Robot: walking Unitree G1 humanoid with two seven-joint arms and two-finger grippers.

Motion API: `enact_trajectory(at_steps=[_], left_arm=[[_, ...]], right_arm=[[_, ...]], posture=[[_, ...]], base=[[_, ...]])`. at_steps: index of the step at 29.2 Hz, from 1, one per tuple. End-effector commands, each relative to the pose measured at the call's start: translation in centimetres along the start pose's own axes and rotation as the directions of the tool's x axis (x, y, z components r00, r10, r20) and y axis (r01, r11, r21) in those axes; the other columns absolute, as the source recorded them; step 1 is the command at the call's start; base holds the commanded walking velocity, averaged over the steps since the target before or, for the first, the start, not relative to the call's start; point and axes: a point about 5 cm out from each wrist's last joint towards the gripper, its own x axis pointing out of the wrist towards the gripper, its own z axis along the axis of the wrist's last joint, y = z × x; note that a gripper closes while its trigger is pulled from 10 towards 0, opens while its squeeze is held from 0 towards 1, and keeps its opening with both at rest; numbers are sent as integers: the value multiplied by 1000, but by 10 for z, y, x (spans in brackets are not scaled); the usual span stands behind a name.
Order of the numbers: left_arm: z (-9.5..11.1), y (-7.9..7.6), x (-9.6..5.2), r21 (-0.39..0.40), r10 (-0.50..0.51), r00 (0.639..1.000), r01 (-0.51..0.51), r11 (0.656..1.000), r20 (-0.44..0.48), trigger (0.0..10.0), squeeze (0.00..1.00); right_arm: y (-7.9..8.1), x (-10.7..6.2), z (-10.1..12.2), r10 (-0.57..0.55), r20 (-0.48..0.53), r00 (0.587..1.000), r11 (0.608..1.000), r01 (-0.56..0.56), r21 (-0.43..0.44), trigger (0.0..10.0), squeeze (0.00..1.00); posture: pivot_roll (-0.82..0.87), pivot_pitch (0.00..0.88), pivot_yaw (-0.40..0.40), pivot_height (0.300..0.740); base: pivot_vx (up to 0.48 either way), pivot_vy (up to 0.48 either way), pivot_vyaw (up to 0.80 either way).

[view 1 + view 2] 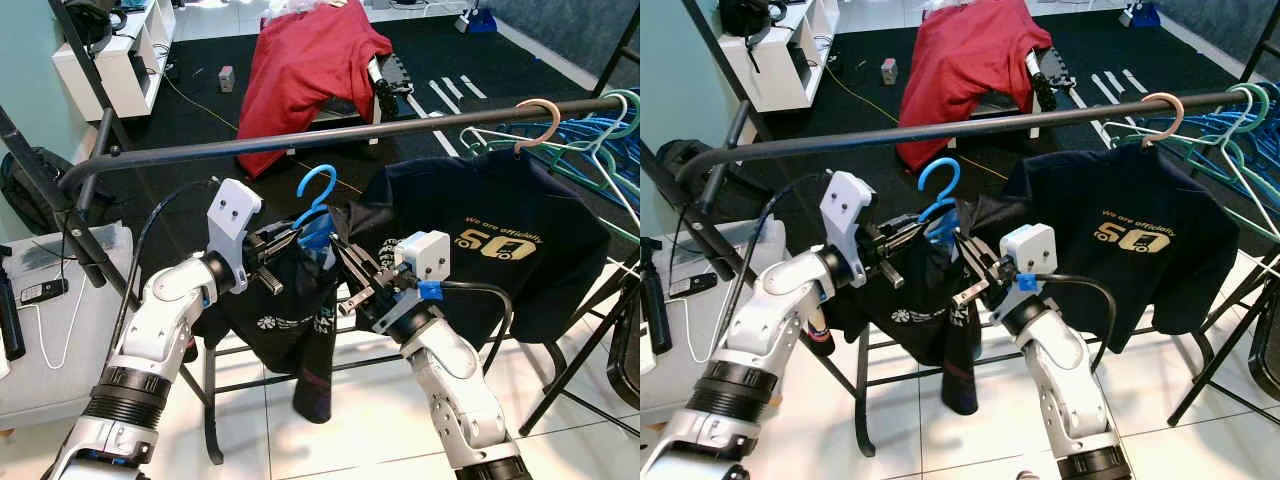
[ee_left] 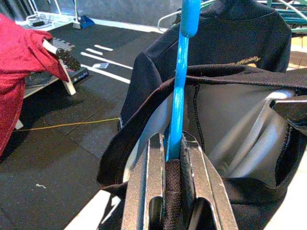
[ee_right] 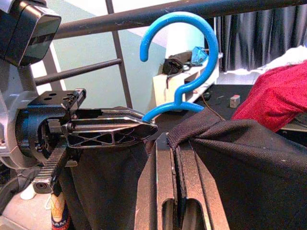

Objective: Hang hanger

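The setting was a lived-in domestic room. A black clothes rail point(image 1: 330, 135) crossed mid-frame, spare hangers point(image 1: 600, 140) bunched at upper right, white shelving point(image 1: 120, 55) stood upper left, and a red garment point(image 1: 310, 70) lay draped at top centre.

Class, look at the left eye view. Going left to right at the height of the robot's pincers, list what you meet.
Left pincer → blue hanger with its dark garment → right pincer → black T-shirt on the rail.
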Motion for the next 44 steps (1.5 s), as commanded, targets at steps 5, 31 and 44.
enact_trajectory(at_steps=[5,31,44], left_arm=[[4,3,-2,22,11,1000,-11,1000,21,0,0],[9,-4,-22,90,-181,977,172,981,111,0,0],[-4,-13,-27,150,-282,959,275,950,26,0,0]], right_arm=[[-1,-4,-2,-10,1,1000,1000,10,-19,10000,1000],[-50,-30,28,61,-74,995,974,-76,-215,10000,0],[-51,-48,66,478,-223,850,861,-504,-74,10000,475]], posture=[[-101,134,43,740],[-105,143,42,740],[-108,148,38,740]], base=[[0,0,0],[0,0,0],[0,0,0]])
